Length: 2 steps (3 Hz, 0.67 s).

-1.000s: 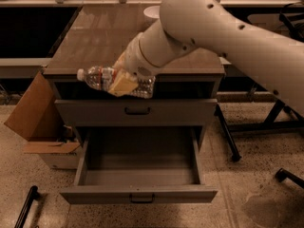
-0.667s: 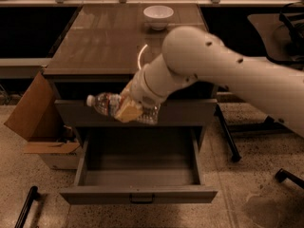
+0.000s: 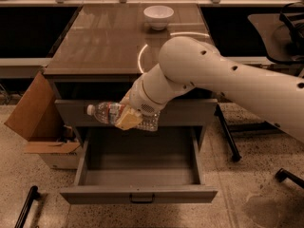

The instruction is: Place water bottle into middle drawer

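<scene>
Drawer: wide grey metal middle drawer [image 3: 137, 194], pulled open below the worktop's [image 3: 104, 42] front edge.
Bottle: small clear ribbed plastic water bottle [image 3: 104, 112], sideways above that drawer.
Gripper: two-finger gripper [image 3: 129, 118], clamped around the bottle.

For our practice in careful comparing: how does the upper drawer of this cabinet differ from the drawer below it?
The upper drawer is shut; the middle drawer is pulled out. The middle drawer's inside shows; the upper drawer's is hidden. The gripper, holding the water bottle sideways, covers part of the upper drawer's front, not the middle drawer's. Both are grey and equally wide.
</scene>
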Each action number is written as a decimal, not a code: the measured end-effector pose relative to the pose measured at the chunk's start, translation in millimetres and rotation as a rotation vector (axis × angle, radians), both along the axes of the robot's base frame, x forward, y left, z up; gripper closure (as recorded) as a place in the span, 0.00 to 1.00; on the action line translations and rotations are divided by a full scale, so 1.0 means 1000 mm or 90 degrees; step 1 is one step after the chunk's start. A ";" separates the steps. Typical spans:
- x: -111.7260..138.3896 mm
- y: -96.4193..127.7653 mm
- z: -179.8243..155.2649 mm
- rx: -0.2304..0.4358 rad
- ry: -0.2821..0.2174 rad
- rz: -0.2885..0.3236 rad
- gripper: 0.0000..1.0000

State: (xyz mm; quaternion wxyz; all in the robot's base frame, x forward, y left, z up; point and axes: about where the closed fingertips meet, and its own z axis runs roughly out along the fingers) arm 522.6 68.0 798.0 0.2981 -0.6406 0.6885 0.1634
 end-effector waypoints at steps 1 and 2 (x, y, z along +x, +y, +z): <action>-0.006 0.000 -0.050 -0.023 0.033 0.009 1.00; -0.014 -0.005 -0.103 -0.008 0.072 -0.008 1.00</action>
